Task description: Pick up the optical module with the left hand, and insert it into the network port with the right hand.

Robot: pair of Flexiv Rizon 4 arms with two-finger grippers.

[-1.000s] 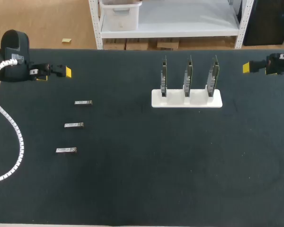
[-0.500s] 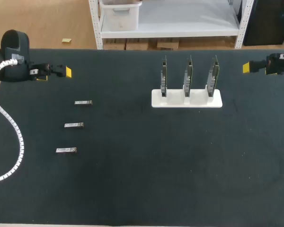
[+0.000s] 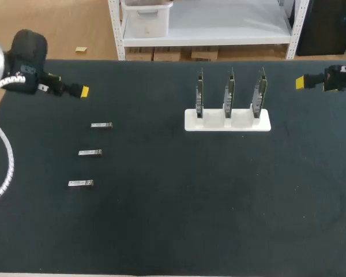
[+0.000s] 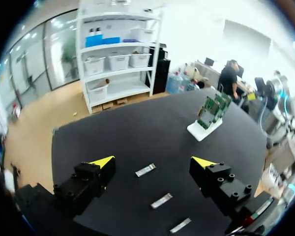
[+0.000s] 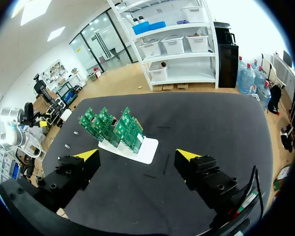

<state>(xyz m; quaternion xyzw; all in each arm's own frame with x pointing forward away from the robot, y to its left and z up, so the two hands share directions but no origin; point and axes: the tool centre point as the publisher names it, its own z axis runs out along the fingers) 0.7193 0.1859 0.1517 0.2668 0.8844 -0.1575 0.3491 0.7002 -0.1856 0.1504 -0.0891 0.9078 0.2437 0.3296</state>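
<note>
Left gripper (image 4: pixel 153 161) spread wide at left of table (image 3: pixel 179 208); three modules (image 3: pixel 90 152) lie in a column nearby; right gripper (image 5: pixel 137 155) spread wide, far right.

The left arm (image 3: pixel 27 47) has swung at the table's far left corner, its gripper (image 3: pixel 83 91) now angled differently, and its white cable (image 3: pixel 9 164) has drawn closer to the left edge.

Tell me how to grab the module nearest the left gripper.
Probably from above, pinching the nearest optical module across its two long sides, mid-length. It lies flat on the table, a slim bar, clear all round; the open left gripper could span its width.
</note>
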